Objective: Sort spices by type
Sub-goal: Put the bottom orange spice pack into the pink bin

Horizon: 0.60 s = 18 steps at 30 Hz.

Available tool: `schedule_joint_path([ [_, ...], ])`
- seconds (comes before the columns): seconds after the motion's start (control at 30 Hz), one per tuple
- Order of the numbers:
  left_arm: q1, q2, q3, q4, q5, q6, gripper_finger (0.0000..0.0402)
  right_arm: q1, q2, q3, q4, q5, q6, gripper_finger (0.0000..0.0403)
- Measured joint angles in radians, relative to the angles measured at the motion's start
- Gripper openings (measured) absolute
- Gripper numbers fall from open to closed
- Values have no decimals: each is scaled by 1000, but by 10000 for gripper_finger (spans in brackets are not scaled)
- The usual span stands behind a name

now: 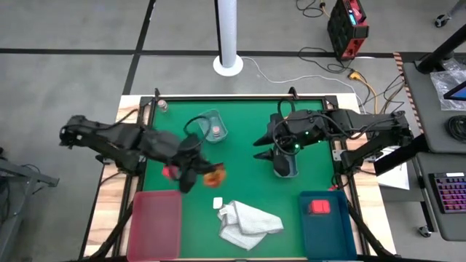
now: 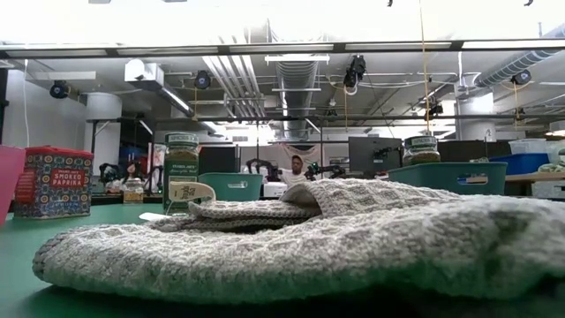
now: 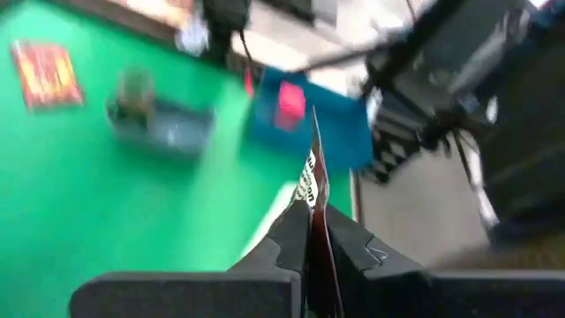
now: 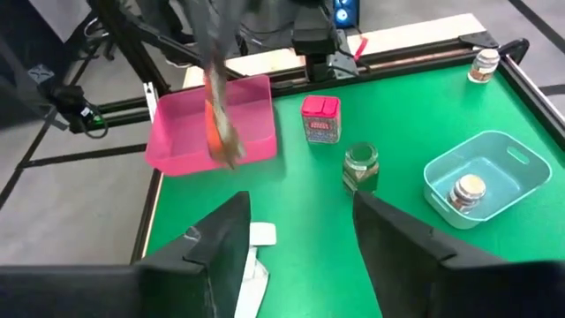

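My left gripper [image 1: 196, 173] is shut on a flat red-orange and brown packet [image 1: 213, 175], held above the table near the pink tray [image 1: 155, 215]. Beside it stand a red tin [image 4: 320, 119] and a greenish jar [image 4: 360, 168]. My right gripper [image 4: 300, 238] hangs open and empty over the table's middle right, above a grey-blue tray [image 1: 285, 166] with a greenish jar [image 3: 134, 88]. A clear jar [image 4: 468, 190] sits in the pale blue tray [image 4: 521, 163]. A red block [image 1: 319, 207] lies in the blue tray [image 1: 324, 225]. Another packet [image 3: 46, 72] lies flat on the table. My left gripper pinches the packet between its two fingers [image 3: 282, 238]. In the left wrist view the packet shows edge-on, sticking out past the fingertips [image 3: 311, 199]. In the right wrist view it hangs below the gripper [image 4: 219, 124], clear of the table, in front of the pink tray.
A white knitted cloth [image 1: 247, 222] lies crumpled at the near middle, with a small white piece [image 1: 218, 203] beside it. One more jar [image 1: 163, 106] stands at the far left corner. Open green surface shows between the two arms.
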Motion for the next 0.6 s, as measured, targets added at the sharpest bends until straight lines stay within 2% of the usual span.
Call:
schedule_joint_path([
  [0.17, -154, -50, 0, -257, -17, -198, 0, 0, 12, -3, 9, 8, 0, 194],
  [0.33, -340, -70, 0, -408, -79, -261, 0, -5, 50, -4, 50, 8, 27, 185],
  [0.4, -405, -68, -3, -459, -136, -269, 0, -8, 64, -4, 73, 8, 29, 182],
  [0.5, -505, -75, -42, -505, -278, -306, 0, -10, 97, -4, 101, 9, 28, 178],
  [0.6, -575, -108, -137, -458, -316, -392, 0, -13, 134, -5, 129, 8, 28, 178],
])
